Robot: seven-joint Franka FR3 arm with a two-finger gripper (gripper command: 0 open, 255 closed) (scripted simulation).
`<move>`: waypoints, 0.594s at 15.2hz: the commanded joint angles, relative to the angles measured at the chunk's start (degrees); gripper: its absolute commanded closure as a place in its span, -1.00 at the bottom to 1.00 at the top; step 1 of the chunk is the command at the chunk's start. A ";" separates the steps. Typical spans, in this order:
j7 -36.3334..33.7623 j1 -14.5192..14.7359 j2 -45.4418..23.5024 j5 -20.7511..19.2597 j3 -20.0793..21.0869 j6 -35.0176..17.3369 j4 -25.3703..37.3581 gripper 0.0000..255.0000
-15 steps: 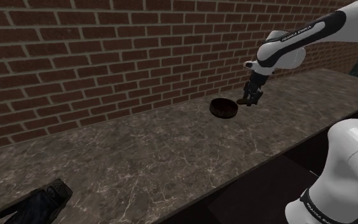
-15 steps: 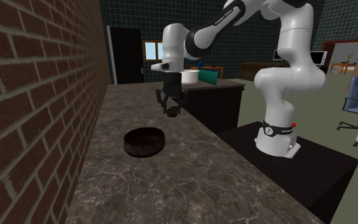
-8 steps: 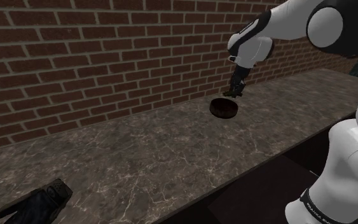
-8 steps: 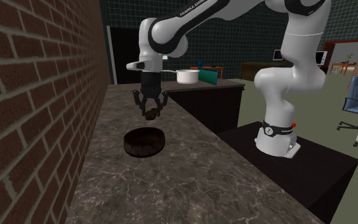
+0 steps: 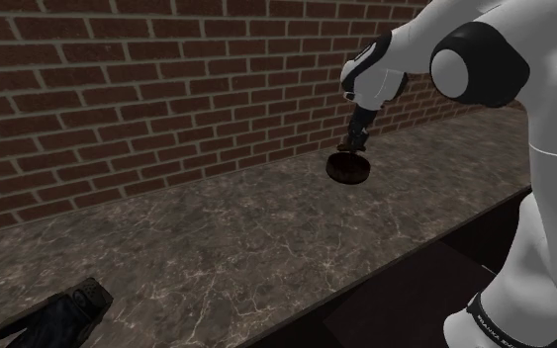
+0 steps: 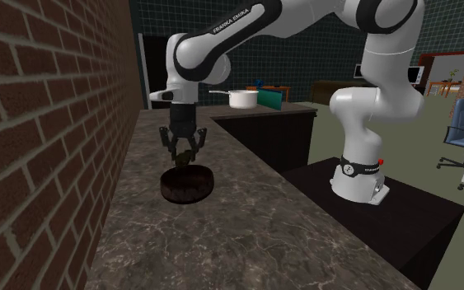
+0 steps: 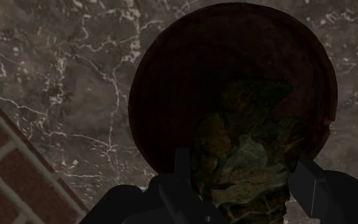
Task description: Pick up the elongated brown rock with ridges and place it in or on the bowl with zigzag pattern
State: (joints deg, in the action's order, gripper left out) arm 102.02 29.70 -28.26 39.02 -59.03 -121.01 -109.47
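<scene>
Gripper hangs directly above the bowl on the counter; fingers part-closed, clasping the rock between them; rock sits over the bowl opening, just clear of the rim. Pick-up is done; carry appears done; remaining: lower, release the rock into the bowl, retract.

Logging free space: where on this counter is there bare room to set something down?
Bare: the marble counter between the dark bowl and the black glove, and along the brick wall. Crowded: over the bowl, where the gripper holds the ridged rock.
</scene>
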 commanded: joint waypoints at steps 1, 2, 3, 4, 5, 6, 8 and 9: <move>0.88 -0.82 -1.02 1.19 0.97 -0.94 -0.32 1.00; 1.25 -1.14 -1.46 1.72 1.41 -1.39 -0.50 1.00; 1.63 -1.46 -1.90 2.25 1.85 -1.83 -0.67 1.00; 2.00 -1.78 -2.35 2.78 2.29 -2.27 -0.82 1.00; 2.38 -2.11 -2.81 3.31 2.74 -2.70 -0.96 1.00; 2.75 -2.43 -3.26 3.85 3.19 -3.13 -1.09 1.00; 3.50 -3.10 -4.20 4.93 4.11 -3.97 -1.31 1.00; 3.66 -3.24 -4.39 5.16 4.30 -4.15 -1.35 1.00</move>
State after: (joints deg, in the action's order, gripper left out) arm 105.45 26.53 -32.50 43.89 -54.93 -124.81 -110.58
